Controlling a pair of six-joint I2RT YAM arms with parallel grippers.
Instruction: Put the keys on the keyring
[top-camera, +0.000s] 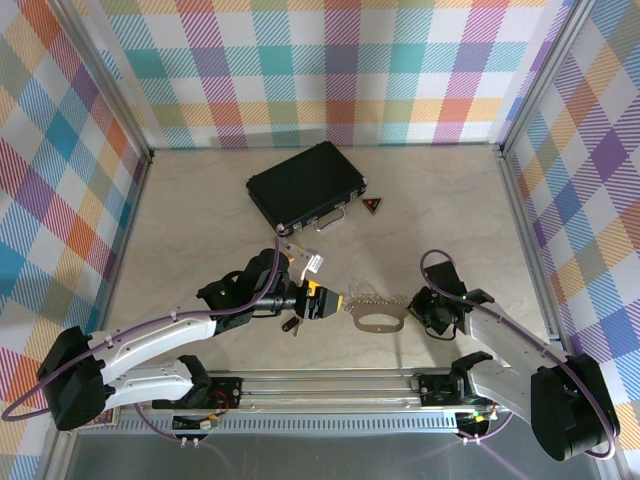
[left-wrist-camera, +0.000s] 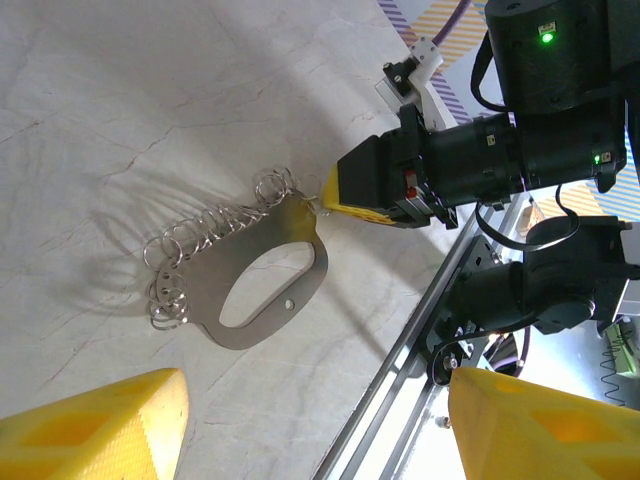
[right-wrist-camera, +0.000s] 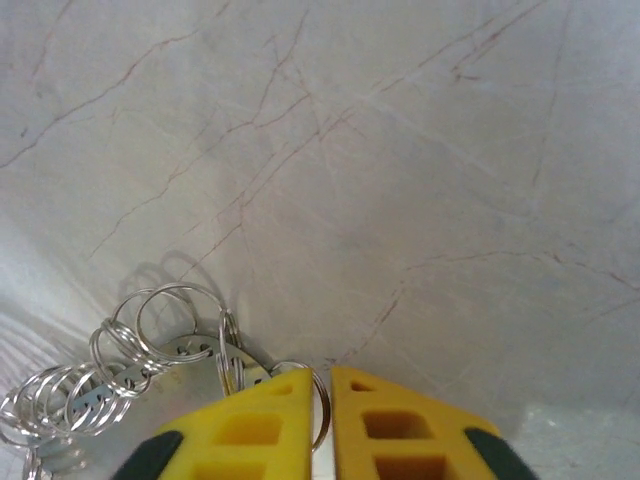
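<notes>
Beige marble-look table (top-camera: 200, 220), plaid walls (top-camera: 330, 70) on three sides with metal posts at the corners. The keyring (top-camera: 378, 320) lies flat, its fan of rings on the far edge. The right gripper (right-wrist-camera: 322, 385) is starting to open at the keyring's right end. The left gripper (top-camera: 330, 303) sits just left of the keyring, jaws wide, nothing between them. The black case (top-camera: 308, 183) is well beyond the keyring. The arms reach in over the tabletop on both sides of the keyring.
</notes>
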